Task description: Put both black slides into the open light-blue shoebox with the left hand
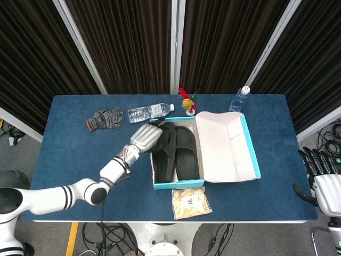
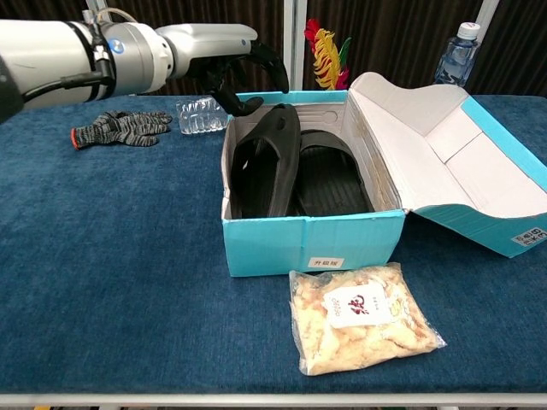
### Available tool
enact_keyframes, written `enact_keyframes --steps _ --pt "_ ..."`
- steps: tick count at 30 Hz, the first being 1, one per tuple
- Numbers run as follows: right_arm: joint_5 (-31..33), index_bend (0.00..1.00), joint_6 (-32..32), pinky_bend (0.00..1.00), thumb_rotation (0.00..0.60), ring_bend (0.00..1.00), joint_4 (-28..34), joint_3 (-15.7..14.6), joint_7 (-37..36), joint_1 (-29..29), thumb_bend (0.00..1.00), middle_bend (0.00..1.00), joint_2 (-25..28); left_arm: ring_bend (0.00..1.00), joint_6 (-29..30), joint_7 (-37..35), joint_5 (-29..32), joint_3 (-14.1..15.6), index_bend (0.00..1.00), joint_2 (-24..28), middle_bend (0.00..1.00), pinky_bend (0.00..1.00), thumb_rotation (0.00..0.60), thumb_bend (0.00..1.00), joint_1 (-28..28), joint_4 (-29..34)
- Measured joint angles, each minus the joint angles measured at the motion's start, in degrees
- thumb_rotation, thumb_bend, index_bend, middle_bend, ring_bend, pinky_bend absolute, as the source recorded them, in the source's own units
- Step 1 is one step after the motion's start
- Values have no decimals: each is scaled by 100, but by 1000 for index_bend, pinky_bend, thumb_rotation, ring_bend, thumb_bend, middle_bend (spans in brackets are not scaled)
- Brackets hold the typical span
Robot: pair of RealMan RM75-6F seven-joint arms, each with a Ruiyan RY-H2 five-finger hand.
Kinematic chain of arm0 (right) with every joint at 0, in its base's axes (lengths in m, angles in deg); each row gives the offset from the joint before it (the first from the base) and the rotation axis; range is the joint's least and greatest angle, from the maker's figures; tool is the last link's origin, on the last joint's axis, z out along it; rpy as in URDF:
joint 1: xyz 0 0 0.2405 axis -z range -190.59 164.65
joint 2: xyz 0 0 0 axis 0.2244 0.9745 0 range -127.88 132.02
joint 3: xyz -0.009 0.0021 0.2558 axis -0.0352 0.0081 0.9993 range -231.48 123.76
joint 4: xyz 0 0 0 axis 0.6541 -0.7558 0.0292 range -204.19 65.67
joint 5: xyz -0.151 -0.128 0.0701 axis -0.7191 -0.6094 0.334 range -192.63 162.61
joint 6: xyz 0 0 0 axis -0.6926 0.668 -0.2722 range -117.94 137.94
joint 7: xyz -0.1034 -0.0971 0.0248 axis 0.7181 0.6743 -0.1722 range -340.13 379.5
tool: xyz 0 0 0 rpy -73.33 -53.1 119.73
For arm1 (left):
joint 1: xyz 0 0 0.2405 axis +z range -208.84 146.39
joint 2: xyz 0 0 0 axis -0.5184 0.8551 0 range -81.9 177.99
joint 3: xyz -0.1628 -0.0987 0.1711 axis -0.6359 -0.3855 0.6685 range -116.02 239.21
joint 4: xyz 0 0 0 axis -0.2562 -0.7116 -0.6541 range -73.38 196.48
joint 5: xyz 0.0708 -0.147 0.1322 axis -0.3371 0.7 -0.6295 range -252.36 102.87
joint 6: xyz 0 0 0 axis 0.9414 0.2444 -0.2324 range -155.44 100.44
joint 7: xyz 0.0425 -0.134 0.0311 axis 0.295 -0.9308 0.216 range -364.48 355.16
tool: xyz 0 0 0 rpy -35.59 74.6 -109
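"Where are the slides?"

"Both in the box [image 2: 312, 243]: the right slide [image 2: 329, 175] flat, the left slide [image 2: 267, 162] tilted against the box's left wall."

"And the left hand [image 2: 238, 73]?"

"Above the box's far-left corner, fingers half closed, holding nothing. The right hand [image 1: 319, 170] hangs off the table, fingers apart."

"Advice?"

"I'd press the tilted slide flat, then lift clear of the wall."

There are two black slides [image 1: 169, 150] [image 1: 187, 151], one blue shoebox [image 1: 250, 154], two water bottles [image 1: 150, 112] [image 1: 239, 99], one pair of gloves [image 1: 105, 118], one snack bag [image 1: 189, 202], and one feather toy [image 1: 187, 101].
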Motion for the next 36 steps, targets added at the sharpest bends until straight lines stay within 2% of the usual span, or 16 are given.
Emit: enact_keyframes --steps 9,21,26,29,31,36 --pt "32 0 -11 27 600 0 -88 -2 -96 5 154 52 -26 9 -302 614 763 159 288 -360 239 189 600 542 -661 -670" --pt "39 0 10 27 600 0 -142 -3 -156 19 155 53 -40 9 -247 1217 1812 623 288 -439 262 181 600 540 -1021 -773" --pt "30 0 59 27 600 0 -124 -6 -157 48 155 52 -13 9 -28 910 1675 504 284 -390 261 182 600 532 -897 -596" --pt "40 0 58 27 600 0 -130 -9 -181 56 155 53 -6 8 229 473 1325 372 282 -265 261 182 600 513 -664 -352" --pt "48 0 55 28 600 0 -144 -9 -217 58 155 52 -7 9 491 130 962 305 281 -102 261 182 600 484 -414 -117" --pt "141 0 6 28 600 0 -225 -9 -368 67 155 52 -15 41 1370 -582 66 286 281 431 261 183 600 341 397 392"
